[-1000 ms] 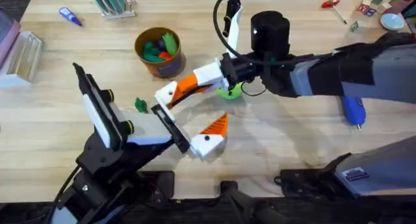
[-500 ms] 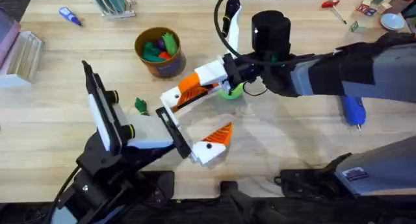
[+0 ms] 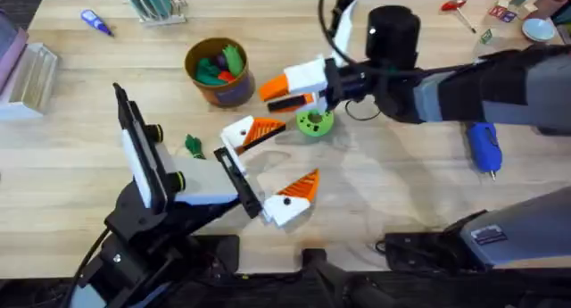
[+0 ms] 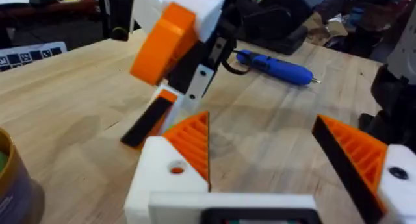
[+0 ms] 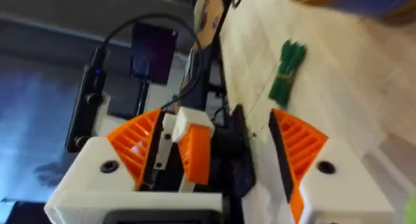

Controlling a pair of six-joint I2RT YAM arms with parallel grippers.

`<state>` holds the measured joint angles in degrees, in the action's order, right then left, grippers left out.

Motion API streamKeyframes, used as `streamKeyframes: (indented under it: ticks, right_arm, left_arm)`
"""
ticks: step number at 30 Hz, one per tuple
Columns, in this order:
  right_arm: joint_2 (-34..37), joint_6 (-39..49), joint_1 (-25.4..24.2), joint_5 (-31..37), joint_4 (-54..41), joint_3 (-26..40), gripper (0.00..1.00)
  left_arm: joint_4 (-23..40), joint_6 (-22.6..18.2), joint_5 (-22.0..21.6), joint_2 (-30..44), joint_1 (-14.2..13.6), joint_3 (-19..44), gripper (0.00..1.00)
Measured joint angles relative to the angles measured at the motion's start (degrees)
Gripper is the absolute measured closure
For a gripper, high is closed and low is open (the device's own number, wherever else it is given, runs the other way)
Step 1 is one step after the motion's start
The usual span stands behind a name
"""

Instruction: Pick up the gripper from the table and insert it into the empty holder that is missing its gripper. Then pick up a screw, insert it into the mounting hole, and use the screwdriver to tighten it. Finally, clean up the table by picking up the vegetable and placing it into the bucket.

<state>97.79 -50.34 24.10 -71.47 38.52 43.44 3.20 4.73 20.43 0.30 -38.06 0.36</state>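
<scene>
My left gripper stands open on the table's middle, both white fingers carrying orange ribbed tips. The right gripper hovers open just beyond it, between the bucket and a green disc, with nothing pinched between its pads. The loose gripper, a bare holder and a screw are out of view. A round mounting hole shows in the left finger's white block. The blue screwdriver lies at the right. The green vegetable lies left of the left gripper.
The bucket holds several toy pieces. A red-handled tool and small boxes lie at the far right corner, a small blue pen-like thing and a rack at the far left, and a clear box at the left edge.
The right gripper has drawn back up and to the right, away from the left gripper's far finger. The left gripper shifted slightly at first, then held still.
</scene>
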Motion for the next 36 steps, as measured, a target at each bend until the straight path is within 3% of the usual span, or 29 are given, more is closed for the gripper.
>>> streamKeyframes:
  ticks: [11,15,20,29,36]
  right_arm:
    - [-5.1,5.1,-8.7,5.9,-4.9,1.7,0.070]
    - [-7.5,10.3,-10.4,10.8,-17.2,2.6,0.070]
    - [-11.0,21.3,-11.6,19.7,-40.1,6.0,0.067]
    - [-20.1,38.6,-7.4,42.9,-71.8,12.1,0.068]
    - [-18.6,42.1,-0.4,56.9,-77.6,12.1,0.068]
  left_arm:
    - [0.0,0.0,0.4,0.0,0.0,0.0,0.015]
    - [0.0,0.0,0.6,0.0,0.0,0.0,0.015]
    - [0.0,0.0,0.6,0.0,0.0,0.0,0.016]
    - [0.0,0.0,0.6,0.0,0.0,0.0,0.014]
    - [0.0,0.0,0.6,0.0,0.0,0.0,0.015]
